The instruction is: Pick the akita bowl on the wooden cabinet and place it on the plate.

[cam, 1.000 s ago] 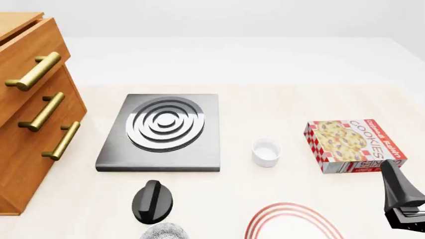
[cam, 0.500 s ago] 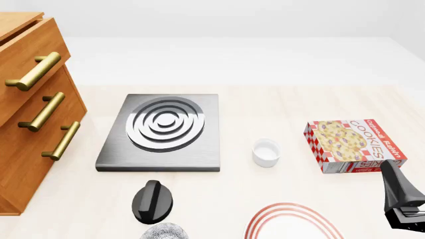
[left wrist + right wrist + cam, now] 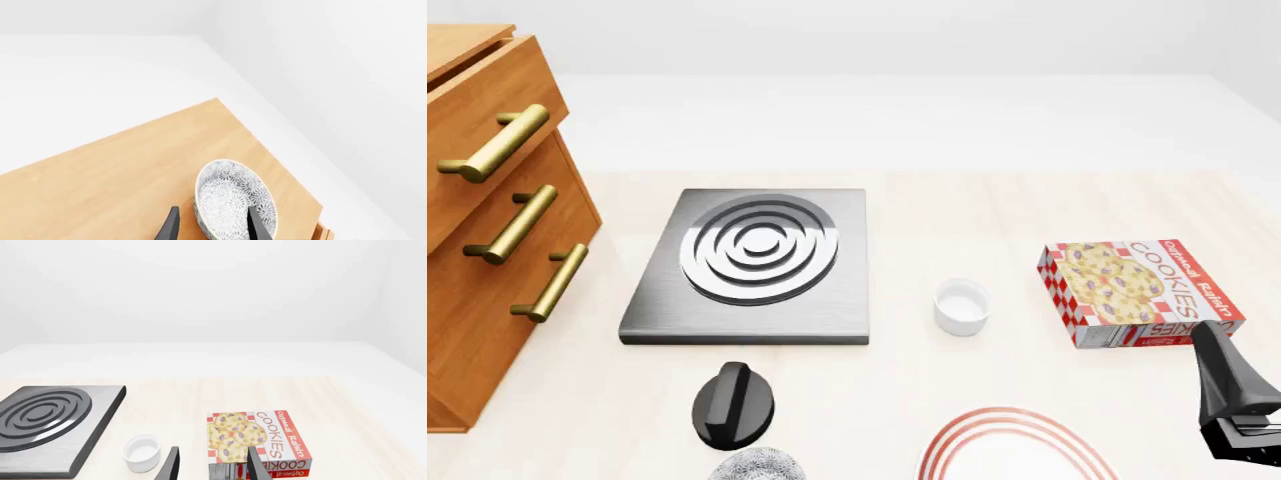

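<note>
The akita bowl (image 3: 230, 192), speckled black and white, rests near a corner of the wooden cabinet's top (image 3: 133, 170) in the left wrist view. My left gripper (image 3: 212, 210) is open over it, one finger above the bowl's inside and the other outside its rim. In the front view only the cabinet's drawer side (image 3: 481, 270) shows at the left, and this bowl and the left gripper are out of view. The plate (image 3: 1014, 425), white with red rings, lies at the near edge. My right gripper (image 3: 212, 449) is open and empty and shows as a dark body (image 3: 1234, 400) at the near right.
A look-alike speckled bowl (image 3: 754, 465) peeks in at the near edge, left of the plate. A black knob-like object (image 3: 734, 400) lies just beyond it. The grey stove plate (image 3: 754, 265), a small white cup (image 3: 962, 305) and a cookies box (image 3: 1141, 290) stand across the middle.
</note>
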